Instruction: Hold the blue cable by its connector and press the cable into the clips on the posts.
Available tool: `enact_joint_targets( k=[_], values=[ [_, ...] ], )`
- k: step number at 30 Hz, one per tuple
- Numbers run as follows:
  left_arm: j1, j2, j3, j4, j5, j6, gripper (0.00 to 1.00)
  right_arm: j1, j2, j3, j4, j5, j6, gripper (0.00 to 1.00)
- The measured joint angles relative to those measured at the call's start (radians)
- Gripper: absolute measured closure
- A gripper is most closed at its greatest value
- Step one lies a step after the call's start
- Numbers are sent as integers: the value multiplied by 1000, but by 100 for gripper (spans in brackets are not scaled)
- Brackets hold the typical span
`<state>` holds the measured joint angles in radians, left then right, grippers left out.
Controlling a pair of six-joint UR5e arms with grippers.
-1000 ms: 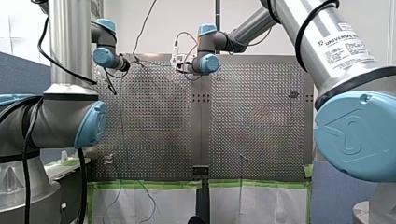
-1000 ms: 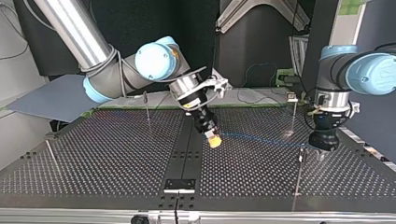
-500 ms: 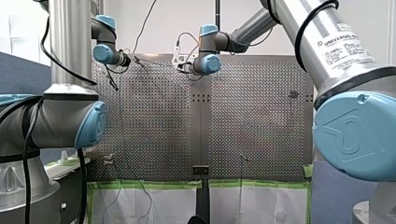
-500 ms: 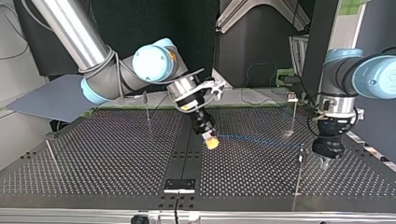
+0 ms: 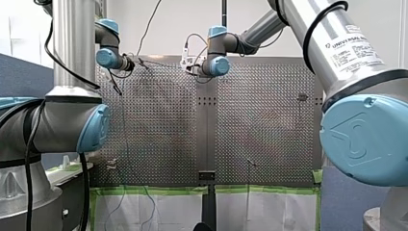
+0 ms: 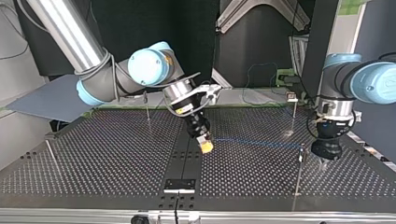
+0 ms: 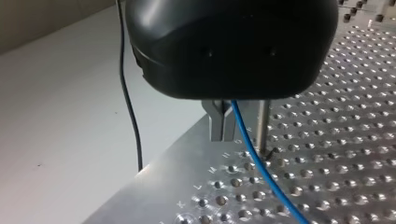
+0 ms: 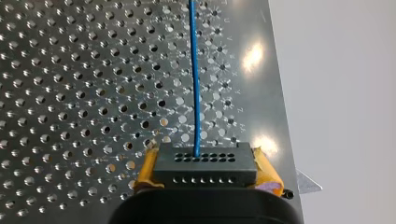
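Observation:
A thin blue cable (image 6: 257, 142) stretches low over the perforated table between my two grippers. In the right wrist view my right gripper (image 8: 205, 163) has its yellow pads (image 8: 145, 169) shut on the cable's black connector (image 8: 205, 169), and the blue cable (image 8: 194, 79) runs straight ahead from it. That gripper (image 6: 204, 146) hangs tilted over the table's middle strip. My left gripper (image 6: 325, 157) stands at the top view's right beside a thin post (image 6: 300, 170). Its metal fingers (image 7: 218, 123) are shut beside the blue cable (image 7: 261, 170), next to the post (image 7: 263, 125).
More thin posts stand on the table: one (image 6: 147, 108) behind my right gripper, one (image 6: 294, 114) at the back right, one (image 6: 52, 156) at the top view's left. A black wire (image 7: 130, 107) hangs past the table's edge. A black plate (image 6: 179, 185) sits at the near middle.
My right gripper has shifted toward the top view's left and a little nearer with the connector, drawing the cable along. My left gripper has drifted slightly right and lower by its post.

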<state>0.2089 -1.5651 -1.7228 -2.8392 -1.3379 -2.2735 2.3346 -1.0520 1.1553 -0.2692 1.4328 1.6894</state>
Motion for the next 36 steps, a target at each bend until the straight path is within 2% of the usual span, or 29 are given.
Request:
enact_joint_targets(
  k=[12, 24, 36],
  values=[
    [6, -6, 15, 36, 26, -46, 99, -20, 2, -1, -12, 1, 9, 100],
    [9, -60, 26, 41, 45, -53, 99, -34, 7, -25, -13, 2, 9, 100],
    [13, -61, 26, 44, 39, -52, 99, -35, 77, -98, -10, -3, 13, 100]
  ],
)
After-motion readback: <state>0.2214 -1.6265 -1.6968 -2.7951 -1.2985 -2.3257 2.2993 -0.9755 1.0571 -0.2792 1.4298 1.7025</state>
